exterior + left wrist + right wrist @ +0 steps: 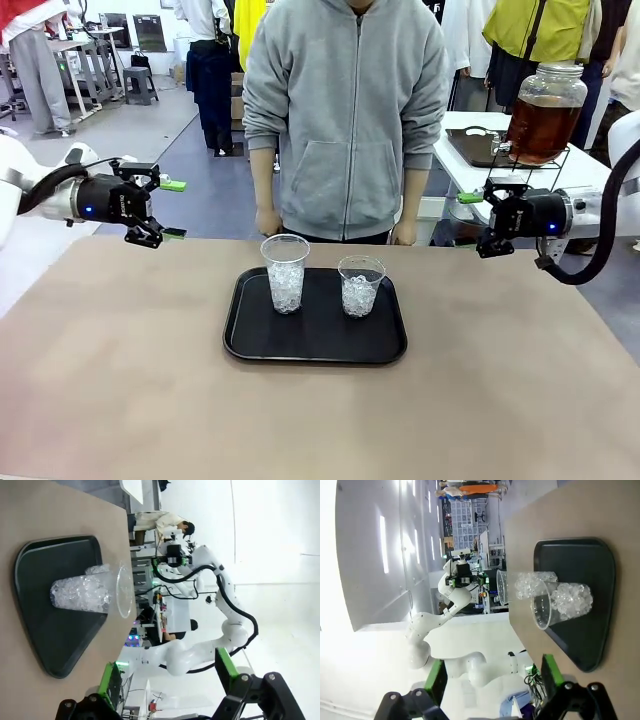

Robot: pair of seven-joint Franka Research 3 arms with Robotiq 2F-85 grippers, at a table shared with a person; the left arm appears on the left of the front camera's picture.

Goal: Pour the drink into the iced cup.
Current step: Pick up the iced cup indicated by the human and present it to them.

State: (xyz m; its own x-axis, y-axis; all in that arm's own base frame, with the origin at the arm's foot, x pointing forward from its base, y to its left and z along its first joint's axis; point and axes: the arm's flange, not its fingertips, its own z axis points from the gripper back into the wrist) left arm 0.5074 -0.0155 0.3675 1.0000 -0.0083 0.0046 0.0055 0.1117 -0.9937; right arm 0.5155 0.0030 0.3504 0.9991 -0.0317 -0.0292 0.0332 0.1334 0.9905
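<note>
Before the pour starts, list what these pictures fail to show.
1. Front view: the far side of the drink jar is out of sight.
2. Left wrist view: the shorter cup is mostly hidden behind the taller cup.
3. Right wrist view: the taller cup is partly hidden behind the shorter cup.
4. Front view: the person is cut off above the shoulders by the top edge.

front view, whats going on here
Nothing is being handled yet. A taller cup and a shorter cup, both iced, stand on the black tray. The left end effector and right end effector hover open on either side, empty. The jar of amber drink sits on a side table behind, and a person waits at the far edge.
</note>
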